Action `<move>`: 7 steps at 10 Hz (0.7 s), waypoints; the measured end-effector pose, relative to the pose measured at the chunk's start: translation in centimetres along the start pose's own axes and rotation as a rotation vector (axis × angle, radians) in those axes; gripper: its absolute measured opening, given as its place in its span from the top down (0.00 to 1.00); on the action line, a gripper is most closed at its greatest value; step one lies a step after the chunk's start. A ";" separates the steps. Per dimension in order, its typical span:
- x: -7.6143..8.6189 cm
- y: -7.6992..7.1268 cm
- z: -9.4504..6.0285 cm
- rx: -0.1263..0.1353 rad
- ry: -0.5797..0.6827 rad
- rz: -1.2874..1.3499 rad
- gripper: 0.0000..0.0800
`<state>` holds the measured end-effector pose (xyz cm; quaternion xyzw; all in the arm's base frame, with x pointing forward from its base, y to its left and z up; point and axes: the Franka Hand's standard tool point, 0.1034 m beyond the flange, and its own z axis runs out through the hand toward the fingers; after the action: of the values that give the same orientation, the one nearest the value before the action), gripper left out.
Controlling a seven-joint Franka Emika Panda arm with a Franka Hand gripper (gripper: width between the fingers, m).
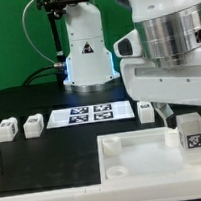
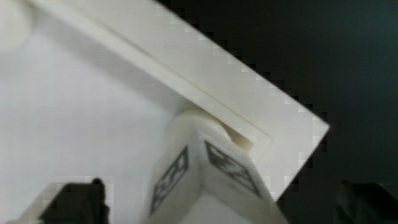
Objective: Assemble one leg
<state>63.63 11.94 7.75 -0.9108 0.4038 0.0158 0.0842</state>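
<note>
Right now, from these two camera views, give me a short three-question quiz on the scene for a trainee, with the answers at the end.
1. True or false: the marker board lies on top of the large white base.
2. Where is the leg that is closest to the gripper? A) on the marker board; B) at a corner of the large white base, below the gripper; C) against the robot's pedestal.
3. How many other legs stand in full view on the black table to the exterior view's left of the marker board?

Key: 1 false, it lies on the black table; 2 B; 3 two.
</note>
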 end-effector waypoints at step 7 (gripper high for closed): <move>0.8 -0.4 -0.3 -0.052 0.041 -0.667 0.39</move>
<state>64.48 11.55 8.01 -0.9948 0.0846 -0.0204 0.0532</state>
